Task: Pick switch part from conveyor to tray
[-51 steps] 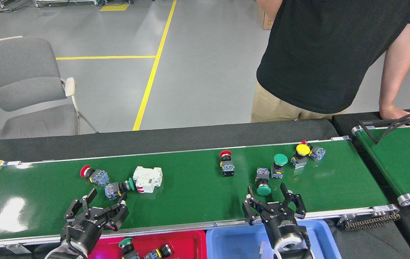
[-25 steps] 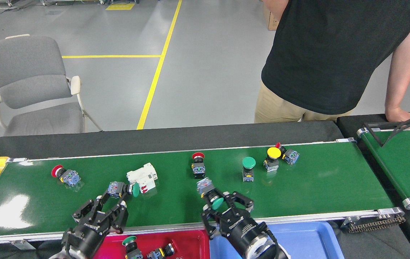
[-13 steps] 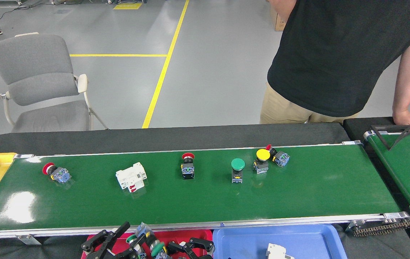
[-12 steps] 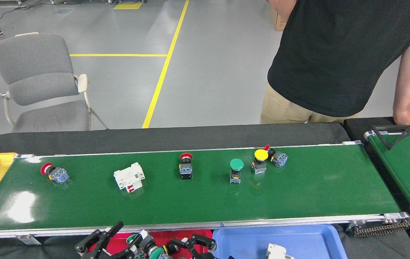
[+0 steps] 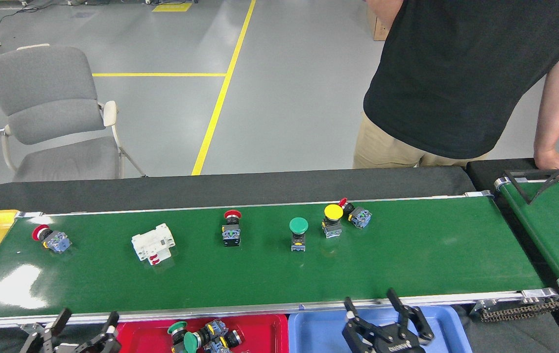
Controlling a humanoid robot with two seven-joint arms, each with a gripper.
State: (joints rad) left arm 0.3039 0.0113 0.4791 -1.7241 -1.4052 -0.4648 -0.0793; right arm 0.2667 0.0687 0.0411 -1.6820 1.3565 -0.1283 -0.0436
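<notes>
A person (image 5: 455,73) in a black shirt is leaning at the far side of the glossy green conveyor (image 5: 406,255), a grey chair (image 5: 49,108) standing on the yellow-lined floor. On the belt are lying a white breaker (image 5: 153,243) and mushroom-capped switch parts: red (image 5: 50,237), red (image 5: 231,229), green (image 5: 298,232), yellow (image 5: 332,218). All are sitting well beyond both pincers. At the near edge, the red tray (image 5: 259,329) is holding green-capped switches (image 5: 201,336); the blue tray (image 5: 318,328) is lying beside it. The right pincer (image 5: 386,318) is gaping wide and empty over the blue tray; the left pincer (image 5: 74,333) is also spread, empty.
</notes>
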